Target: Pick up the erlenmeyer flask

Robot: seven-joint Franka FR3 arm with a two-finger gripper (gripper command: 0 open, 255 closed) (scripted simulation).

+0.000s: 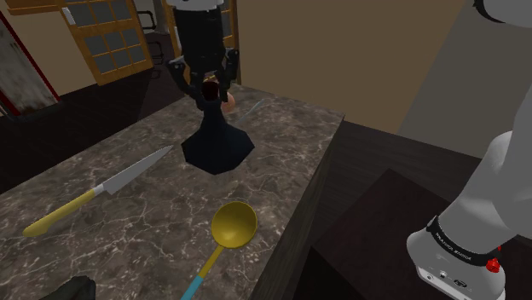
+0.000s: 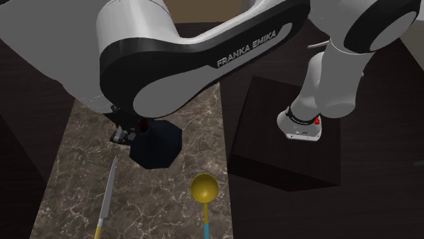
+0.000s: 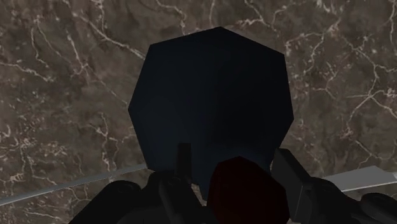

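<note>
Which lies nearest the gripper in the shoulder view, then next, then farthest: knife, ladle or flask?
1. The flask, dark, directly beneath the gripper.
2. The knife, toward the view's left, its blade tip close to the flask's base.
3. The ladle, yellow, farthest, toward the near edge of the counter.

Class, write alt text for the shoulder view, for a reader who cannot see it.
A black pincer hangs open around the neck of a dark flask that stands upright on a marble counter. Nearer the camera, a yellow-handled knife and a yellow ladle lie on the counter.
</note>
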